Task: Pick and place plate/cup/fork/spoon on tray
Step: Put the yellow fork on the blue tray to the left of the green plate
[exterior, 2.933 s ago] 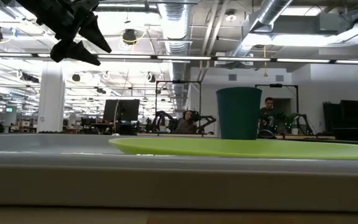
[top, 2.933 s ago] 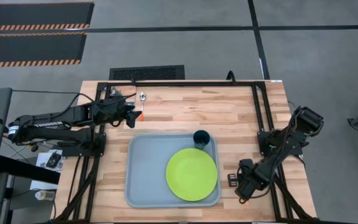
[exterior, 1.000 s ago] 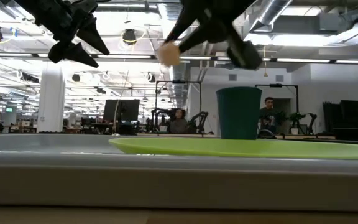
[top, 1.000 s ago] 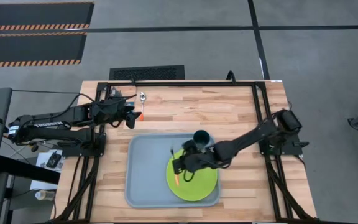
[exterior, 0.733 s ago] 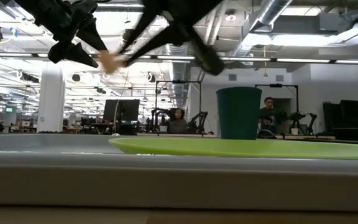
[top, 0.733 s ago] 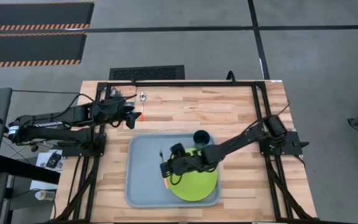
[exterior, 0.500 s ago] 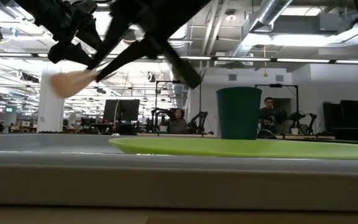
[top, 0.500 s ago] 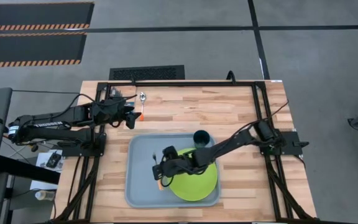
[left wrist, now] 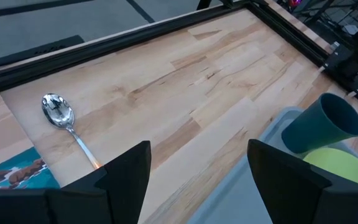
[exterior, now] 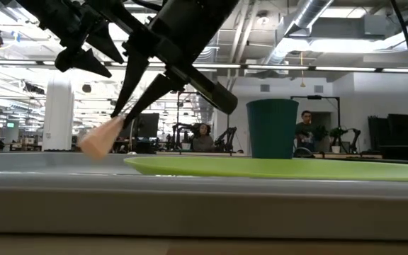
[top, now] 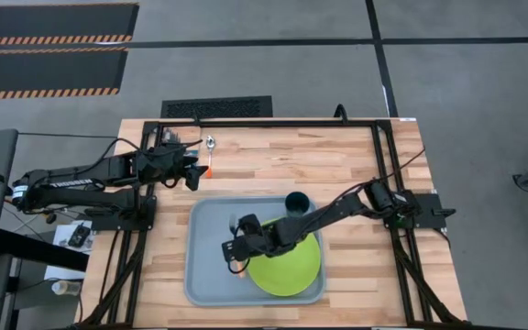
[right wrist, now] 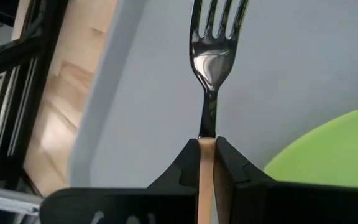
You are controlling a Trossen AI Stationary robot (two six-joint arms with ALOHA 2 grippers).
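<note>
My right gripper (top: 238,246) is shut on the orange-handled fork (right wrist: 211,62) over the bare left part of the blue-grey tray (top: 204,270). It is just left of the lime-green plate (top: 287,261), which lies in the tray. The dark teal cup (top: 297,202) stands upright at the tray's far edge, behind the plate. The spoon (left wrist: 58,112) lies flat on the wood at the far left. My left gripper (left wrist: 197,186) hovers open beside the spoon, touching nothing. My right gripper pinches the fork's orange handle (right wrist: 207,152) between its two fingers, close to where it joins the metal neck. The fingers slant down from the table's right side. The fork is above the tray, tilted: tines (top: 233,220) toward the far edge, handle end (exterior: 101,138) lower and nearer.
A picture booklet (left wrist: 17,171) lies on the wood next to the spoon, under my left arm. A black frame (top: 273,122) runs along the table's far and side edges. Bare wood (top: 291,165) lies between the tray and the far rail.
My right gripper has carried the fork toward the table's left edge, from the wood right of the tray to over the tray's bare left part. It has risen overall. The fork's orange handle end has tipped lower. My left gripper has kept still.
</note>
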